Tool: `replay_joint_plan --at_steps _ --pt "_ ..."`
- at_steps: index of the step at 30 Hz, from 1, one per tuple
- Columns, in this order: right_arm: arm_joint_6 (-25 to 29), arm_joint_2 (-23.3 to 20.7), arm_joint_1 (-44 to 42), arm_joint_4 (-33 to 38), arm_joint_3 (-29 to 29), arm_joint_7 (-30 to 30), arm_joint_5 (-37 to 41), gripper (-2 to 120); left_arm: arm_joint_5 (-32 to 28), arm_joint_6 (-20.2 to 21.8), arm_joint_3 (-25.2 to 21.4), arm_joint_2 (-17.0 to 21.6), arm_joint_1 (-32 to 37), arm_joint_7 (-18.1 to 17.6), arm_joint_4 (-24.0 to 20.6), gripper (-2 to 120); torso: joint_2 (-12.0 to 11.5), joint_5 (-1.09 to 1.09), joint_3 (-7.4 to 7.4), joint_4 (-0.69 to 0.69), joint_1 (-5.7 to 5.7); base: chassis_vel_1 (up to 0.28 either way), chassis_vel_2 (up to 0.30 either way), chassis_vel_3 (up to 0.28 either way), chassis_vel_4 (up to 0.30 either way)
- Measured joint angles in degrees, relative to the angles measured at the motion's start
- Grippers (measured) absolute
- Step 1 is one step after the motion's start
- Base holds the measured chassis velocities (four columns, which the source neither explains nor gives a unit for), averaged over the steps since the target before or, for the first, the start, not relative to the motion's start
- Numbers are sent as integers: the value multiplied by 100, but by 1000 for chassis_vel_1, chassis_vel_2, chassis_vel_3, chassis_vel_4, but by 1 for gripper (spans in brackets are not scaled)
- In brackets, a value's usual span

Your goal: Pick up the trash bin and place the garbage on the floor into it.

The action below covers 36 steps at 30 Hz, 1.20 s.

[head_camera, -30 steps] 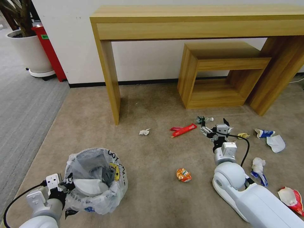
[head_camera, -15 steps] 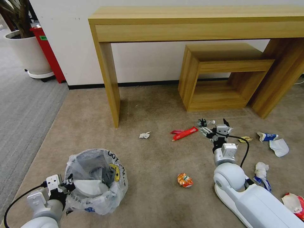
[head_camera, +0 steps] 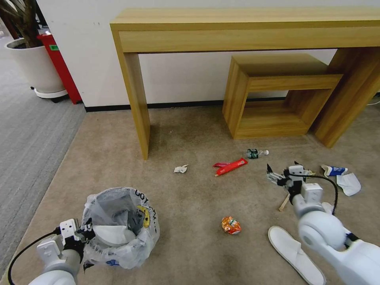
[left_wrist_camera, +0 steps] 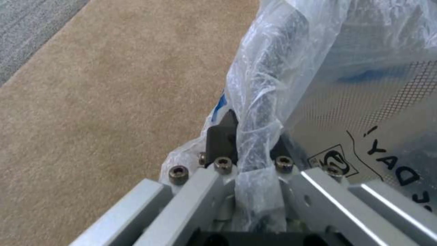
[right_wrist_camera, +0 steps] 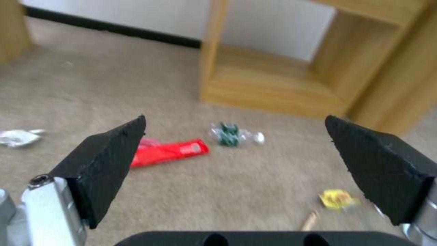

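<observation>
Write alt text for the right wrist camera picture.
The right gripper, jaws wide open and empty, hovers over beige carpet. Ahead lie a red wrapper, a small green-labelled bottle and a yellow wrapper, with a low wooden shelf behind.

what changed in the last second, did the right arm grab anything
No. The right gripper pulled back from the bottle and swung to the robot's right, jaws open and empty, uncovering a slipper and a stick. The bottle, red wrapper and orange wrapper lie as before. The left gripper stays shut on the bin bag's rim.
</observation>
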Motion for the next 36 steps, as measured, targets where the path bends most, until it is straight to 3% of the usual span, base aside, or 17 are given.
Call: replay_joint_plan --at_steps 2,5,7,9,10,13,16,25,36 --pt "286 -93 -86 -71 33 -205 -140 100 0 -6 10 6 -20 0 24 0 0 -1 0 1 0 0 0 0 0" --pt "1129 -238 -199 -377 71 -789 -586 100 -2 -25 22 29 -48 10 71 0 0 0 0 1 0 0 0 0 0" --pt "1288 -263 -228 -435 102 -950 -663 100 -2 -32 22 33 -51 13 81 0 0 1 0 1 0 0 0 0 0" --pt "2026 -391 -412 -688 268 -1652 -1077 100 -3 -73 32 63 -64 44 155 0 0 -2 0 1 0 0 0 0 0" --pt "2026 -391 -412 -688 268 -1652 -1077 100 -3 -73 32 63 -64 44 155 0 0 -2 0 1 0 0 0 0 0" --pt "2973 -430 -420 -1194 342 -2402 -1757 100 -3 -88 69 81 -118 51 235 0 0 0 0 1 0 0 0 0 0" --pt "3346 -520 -469 -1424 385 -2682 -1958 100 -1 -88 95 85 -150 53 270 0 0 0 0 2 0 0 0 0 0" --pt "3739 -727 -746 -2189 615 -2906 -2443 100 -3 -122 131 76 -264 64 426 0 0 -1 0 1 0 0 0 0 0" --pt "4427 -656 -1196 -3803 786 -3270 -3005 100 17 -171 220 34 -443 92 652 0 0 1 0 1 0 0 0 0 0"
